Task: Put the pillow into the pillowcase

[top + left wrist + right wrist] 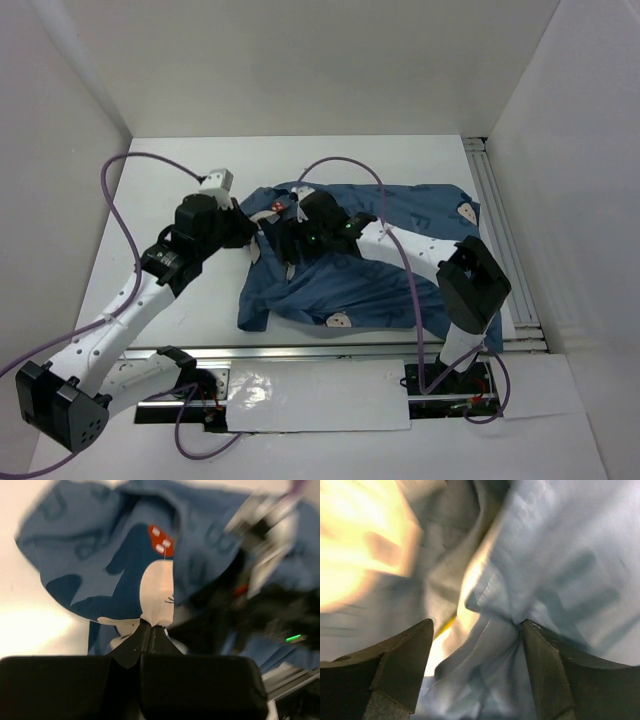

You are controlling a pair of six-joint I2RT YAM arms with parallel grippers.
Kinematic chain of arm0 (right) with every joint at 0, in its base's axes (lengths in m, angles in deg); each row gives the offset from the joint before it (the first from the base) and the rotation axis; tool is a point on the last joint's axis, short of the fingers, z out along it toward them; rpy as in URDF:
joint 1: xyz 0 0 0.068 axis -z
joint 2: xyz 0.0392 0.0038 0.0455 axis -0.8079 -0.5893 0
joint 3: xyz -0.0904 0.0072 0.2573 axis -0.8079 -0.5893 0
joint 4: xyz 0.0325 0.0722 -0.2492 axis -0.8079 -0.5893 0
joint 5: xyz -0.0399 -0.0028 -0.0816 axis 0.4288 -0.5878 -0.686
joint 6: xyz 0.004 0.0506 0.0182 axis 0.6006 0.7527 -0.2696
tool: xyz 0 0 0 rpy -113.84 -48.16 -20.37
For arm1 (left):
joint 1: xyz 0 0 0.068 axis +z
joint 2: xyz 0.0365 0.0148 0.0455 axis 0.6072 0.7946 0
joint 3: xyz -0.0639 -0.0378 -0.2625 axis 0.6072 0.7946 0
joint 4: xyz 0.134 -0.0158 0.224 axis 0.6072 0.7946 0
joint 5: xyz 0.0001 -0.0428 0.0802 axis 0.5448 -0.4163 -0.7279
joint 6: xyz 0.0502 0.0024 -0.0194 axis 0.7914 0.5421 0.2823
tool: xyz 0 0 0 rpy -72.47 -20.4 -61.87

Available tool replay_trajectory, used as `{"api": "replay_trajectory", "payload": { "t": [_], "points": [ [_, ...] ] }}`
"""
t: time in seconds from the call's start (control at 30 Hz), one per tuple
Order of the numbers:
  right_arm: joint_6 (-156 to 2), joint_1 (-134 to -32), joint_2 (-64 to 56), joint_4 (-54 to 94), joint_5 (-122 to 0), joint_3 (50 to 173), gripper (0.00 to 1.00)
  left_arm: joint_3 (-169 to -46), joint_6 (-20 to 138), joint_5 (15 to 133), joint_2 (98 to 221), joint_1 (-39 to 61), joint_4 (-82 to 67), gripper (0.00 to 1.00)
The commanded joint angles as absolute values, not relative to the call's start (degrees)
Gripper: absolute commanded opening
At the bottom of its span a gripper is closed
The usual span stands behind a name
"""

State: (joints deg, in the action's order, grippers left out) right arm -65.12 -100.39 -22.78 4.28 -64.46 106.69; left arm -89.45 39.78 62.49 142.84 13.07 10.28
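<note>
Blue pillowcase (330, 290) | left arm (130, 300) bent inward, left fingers (132, 649) pinching its edge | right fingers (402, 662) spread among folds

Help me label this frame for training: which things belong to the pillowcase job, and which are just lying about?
Job: pillowcase; left end effector, pinching its fabric; right end effector, open among its folds. Pillow not visible.
Lying about: purple cables; metal rail; white sheet at near edge.
</note>
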Motion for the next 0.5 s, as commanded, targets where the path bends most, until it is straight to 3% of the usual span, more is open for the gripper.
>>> {"api": "replay_trajectory", "payload": {
  "t": [0.0, 0.13, 0.47],
  "points": [
    [-68.77, -100.3, -21.45, 3.21, -62.18, 113.65, 0.8, -83.89, 35.24, 64.72, 141.34, 13.66, 9.74, 0.0],
    [-69.38, -99.77, -18.99, 3.74, -66.22, 114.99, 0.81, -83.27, 33.74, 59.45, 140.82, 13.66, 12.37, 0.0],
    [-70.61, -98.72, -22.41, -2.84, -70.1, 117.36, 0.77, -83.8, 33.65, 61.2, 142.82, 13.66, 8.78, 0.0]
  ]
}}
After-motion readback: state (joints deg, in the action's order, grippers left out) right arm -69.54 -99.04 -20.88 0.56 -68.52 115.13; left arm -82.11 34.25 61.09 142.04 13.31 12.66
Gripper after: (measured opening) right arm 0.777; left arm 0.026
